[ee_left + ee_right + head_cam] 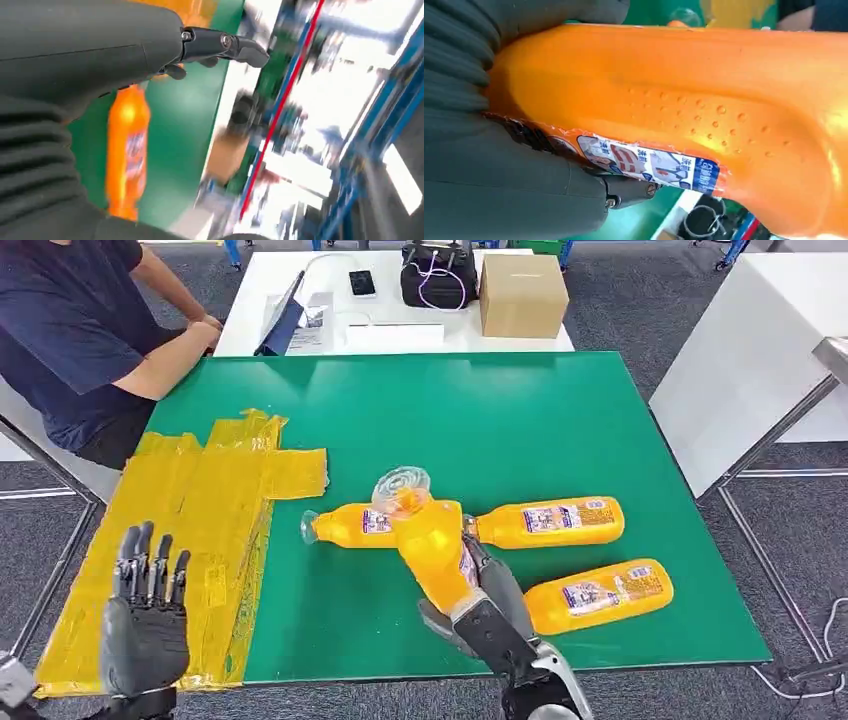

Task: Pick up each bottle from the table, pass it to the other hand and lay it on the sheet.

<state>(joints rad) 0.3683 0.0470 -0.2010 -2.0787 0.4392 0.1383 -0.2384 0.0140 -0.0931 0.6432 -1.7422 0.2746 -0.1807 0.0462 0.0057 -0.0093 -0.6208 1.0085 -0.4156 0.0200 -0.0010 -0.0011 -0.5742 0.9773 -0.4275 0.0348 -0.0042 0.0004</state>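
**Over the green table: right hand has a bottle up, handover comes next**

From the head view, I see my right hand (487, 612) wrapped around the lower body of an orange bottle (432, 545), which is lifted and tilted, its clear cap toward the far side of the table. Three more bottles lie on the green table (480, 410): one behind the held bottle (350, 526), one to its right (548, 522), one nearer the front edge (598, 595). My left hand (147, 612) hovers over the yellow sheet (215, 500), fingers upright, spread and holding nothing. A person (75, 335) sits at the far left corner.

From the left wrist view, blurred, the fingers (220, 44) stand extended, with a lying bottle (127, 150) beyond them.

From the right wrist view, the held bottle (704, 105) sits firmly against my palm, label under the fingers.

To pass it well, I judge I should bring both hands together between the bottles and the sheet, offer the free upper half, and release only once the left hand grips.
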